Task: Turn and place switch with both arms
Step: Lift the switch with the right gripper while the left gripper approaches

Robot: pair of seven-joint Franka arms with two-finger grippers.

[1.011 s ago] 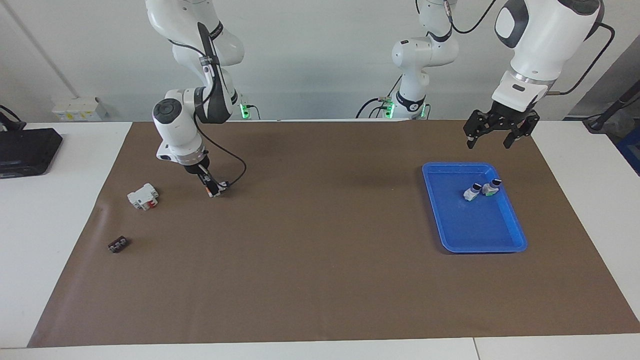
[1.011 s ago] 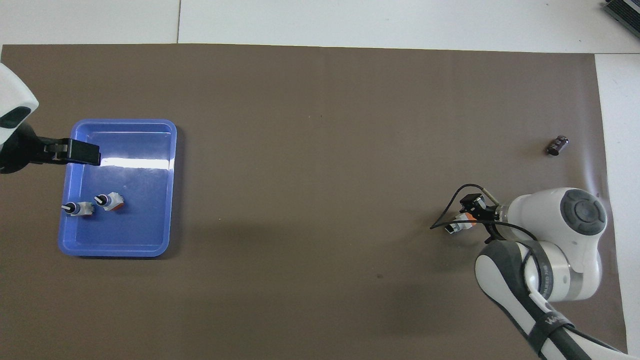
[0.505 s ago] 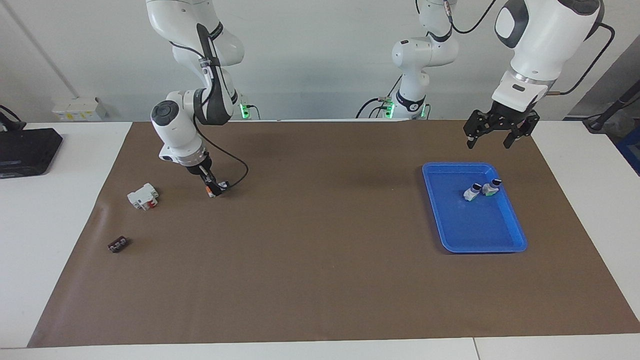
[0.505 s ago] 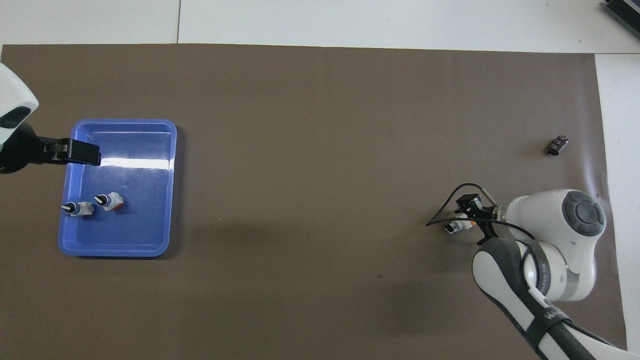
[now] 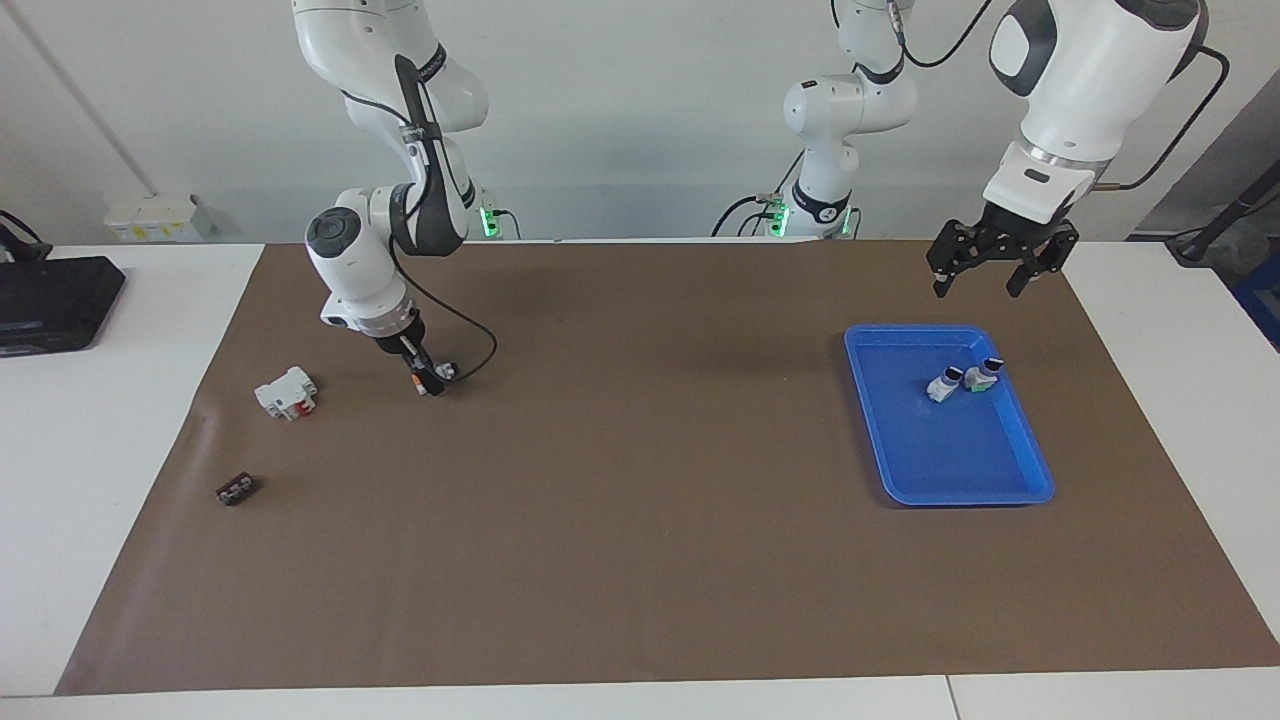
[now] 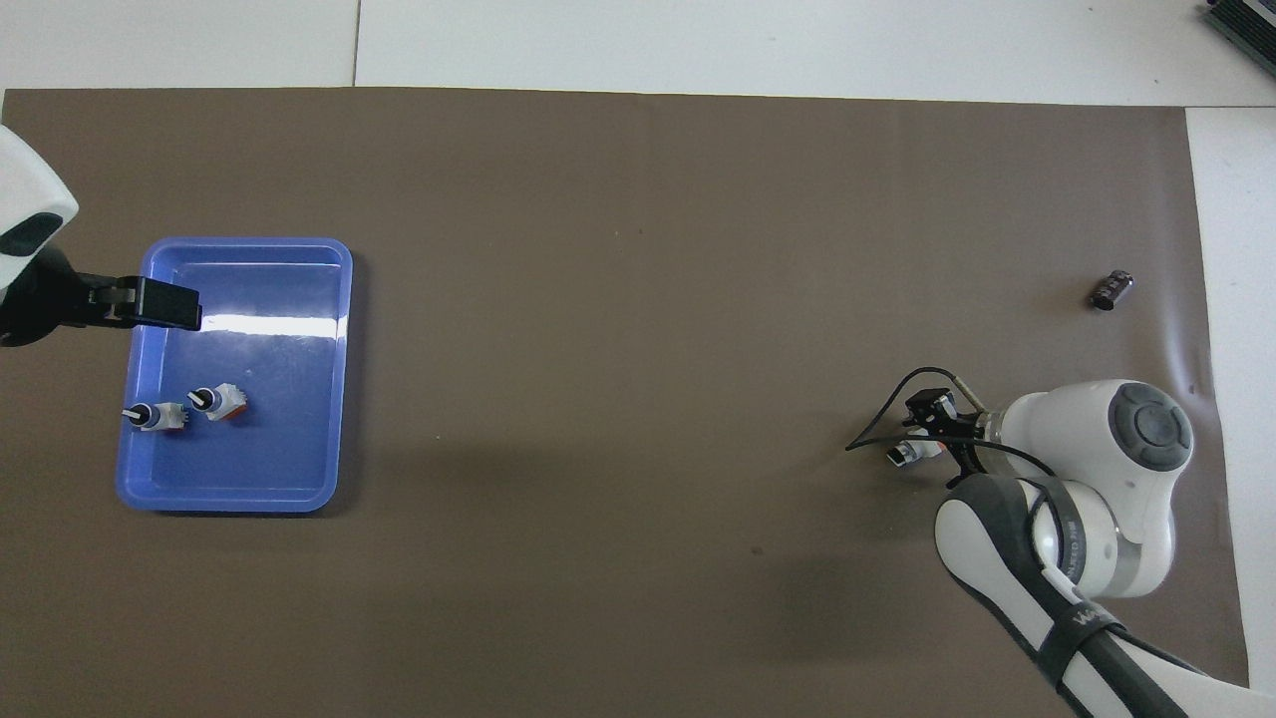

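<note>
The switch, white-grey with an orange block, is low down at the brown mat toward the right arm's end. My right gripper is low at it, still open and starting to close; I cannot tell whether the switch touches the mat. It also shows in the overhead view under the right gripper. My left gripper is open and empty, raised above the edge of the blue tray that is nearest the robots; it waits there and also shows in the overhead view.
Two white switches lie in the blue tray. A white block with a red part and a small black piece lie on the mat near the right arm's end. A black device sits off the mat.
My right arm has lowered its open gripper a little at the switch. The left arm has not moved.
</note>
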